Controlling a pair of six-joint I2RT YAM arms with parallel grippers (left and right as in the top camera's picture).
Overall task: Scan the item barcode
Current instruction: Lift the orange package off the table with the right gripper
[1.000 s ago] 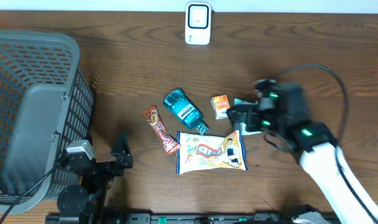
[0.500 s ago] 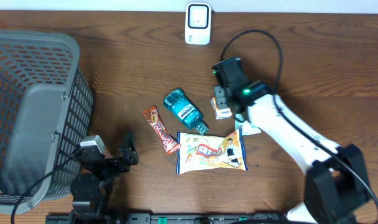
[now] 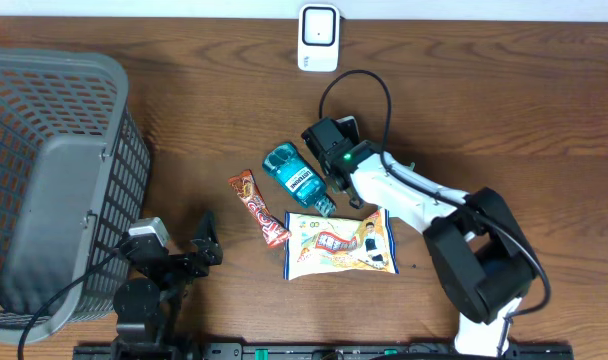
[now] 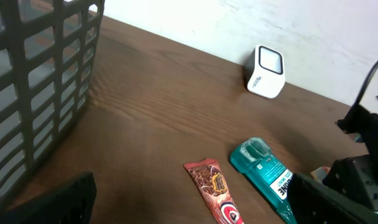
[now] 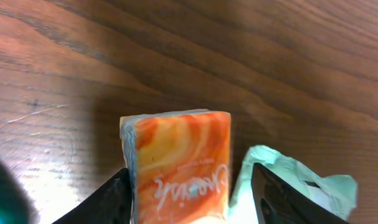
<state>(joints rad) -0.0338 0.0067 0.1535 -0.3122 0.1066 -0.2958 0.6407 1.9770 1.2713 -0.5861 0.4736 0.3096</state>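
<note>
An orange packet (image 5: 179, 165) stands on the wooden table between the fingers of my right gripper (image 5: 190, 180). The left finger (image 5: 111, 199) rests against its side. The right finger (image 5: 282, 202) stands a little apart from it, with a pale green wrapper corner (image 5: 270, 171) in the gap. In the overhead view my right arm (image 3: 384, 185) covers the packet. The white scanner (image 3: 318, 38) stands at the table's far edge. My left gripper (image 4: 195, 208) hovers open and empty near the front edge, facing the items.
A teal mouthwash bottle (image 3: 294, 175), a red-brown snack stick (image 3: 257, 208) and a large printed snack bag (image 3: 339, 243) lie mid-table around the right gripper. A grey basket (image 3: 44, 65) fills the left side.
My right arm has swung left over the items and its jaws have narrowed around the orange packet. The left arm shifted slightly at first, then stayed still.
</note>
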